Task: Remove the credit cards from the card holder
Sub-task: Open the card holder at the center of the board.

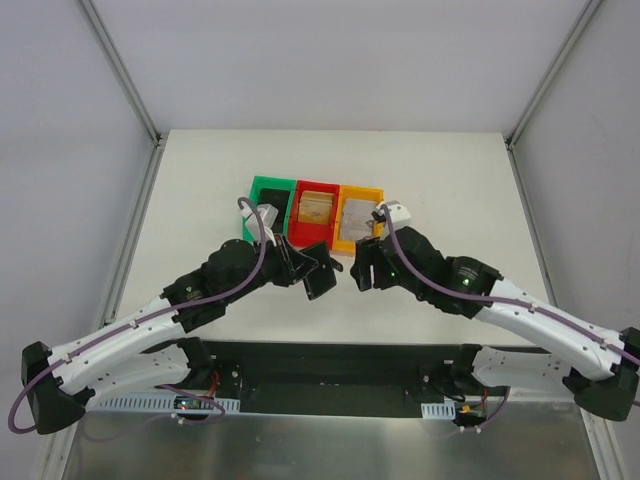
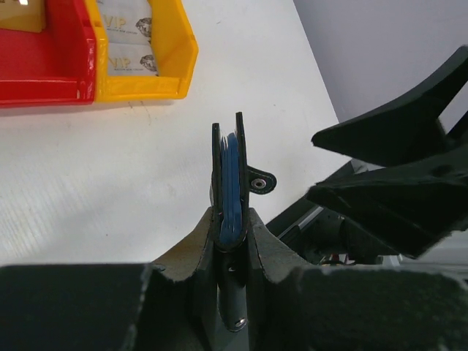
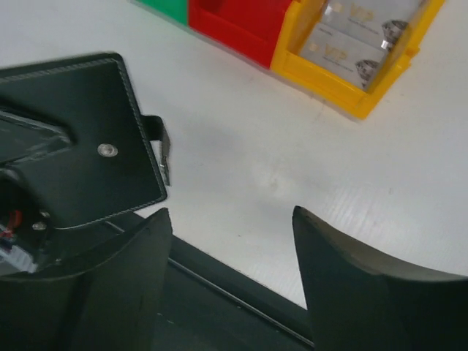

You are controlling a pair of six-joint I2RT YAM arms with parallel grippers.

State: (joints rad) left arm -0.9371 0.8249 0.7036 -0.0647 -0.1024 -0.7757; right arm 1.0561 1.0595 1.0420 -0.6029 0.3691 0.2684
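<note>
Two "VIP" credit cards (image 2: 131, 64)

White table (image 1: 200, 180), three coloured bins (image 1: 318, 185)

The card holder (image 2: 229, 175) shows edge-on, its inside hidden; the yellow bin (image 2: 146, 86) is cut off at the top.
</note>
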